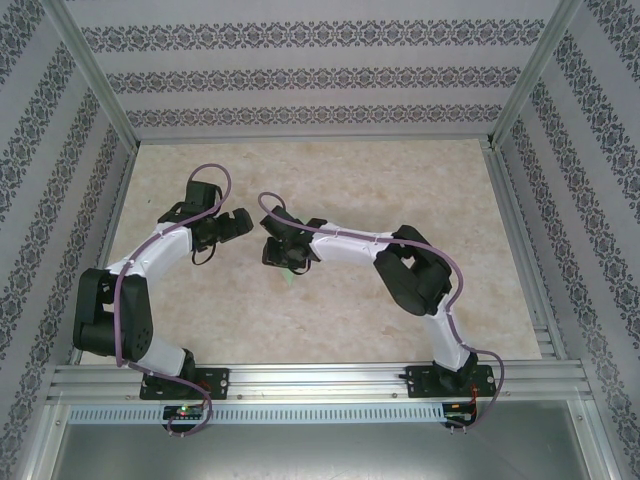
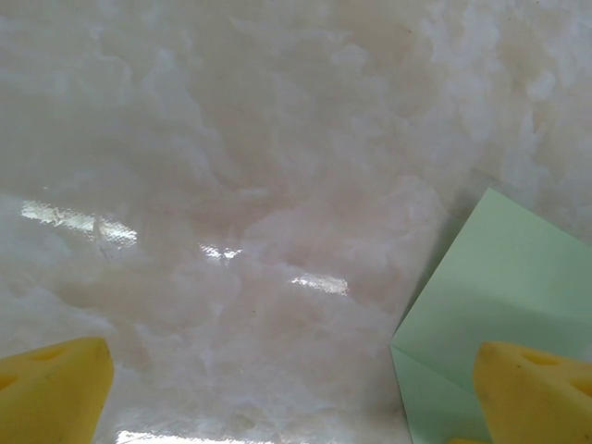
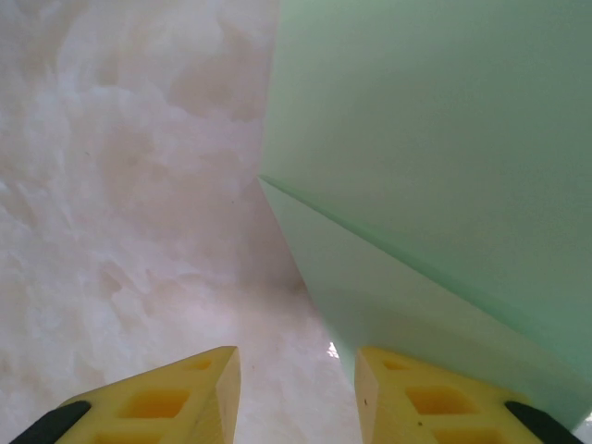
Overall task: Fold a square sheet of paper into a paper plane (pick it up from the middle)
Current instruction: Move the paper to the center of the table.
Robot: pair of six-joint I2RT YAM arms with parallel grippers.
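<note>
Mid-fold, with neither gripper holding the paper.
The thin pale green square sheet of paper (image 3: 435, 139), showing one crease, lies on the pale marbled table (image 2: 231, 185) just beside the right gripper (image 3: 294, 398), whose jaws are partly apart around nothing. The left gripper (image 2: 291, 398) stands wide open. The next move probably calls for pinching an edge.

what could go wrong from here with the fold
1. The thin pale green sheet of paper has a flap that looks lifted along its crease, and the right hand stands only partly open beside it, gripping nothing; the flap may spring back.
2. The glossy marble-pattern tabletop looks slick, so a push could slide the sheet instead of creasing it.
3. One yellow fingertip of the open left hand overlaps the sheet's edge; lowering there could crumple it.
</note>
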